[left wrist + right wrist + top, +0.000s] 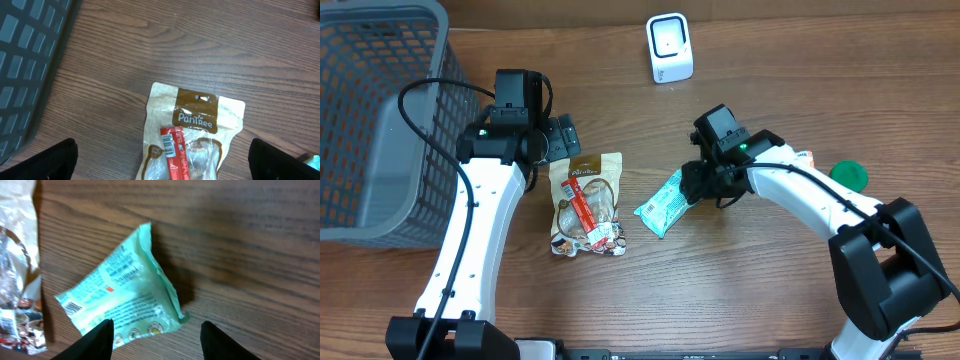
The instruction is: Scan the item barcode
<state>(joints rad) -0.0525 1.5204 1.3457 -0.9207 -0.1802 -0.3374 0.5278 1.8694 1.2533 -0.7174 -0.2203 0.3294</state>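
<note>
Right gripper (157,332) above teal packet (120,297), long axis diagonal

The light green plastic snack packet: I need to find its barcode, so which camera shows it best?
The right wrist view: the light green packet is large, with print and a barcode near its left end visible. Overhead shows it small, details lost. The left wrist view catches at most a sliver at its right edge.

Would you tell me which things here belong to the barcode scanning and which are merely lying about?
For the job: white scanner, teal packet, brown treat pouch.
Lying about, seemingly: grey basket, green round thing.
</note>
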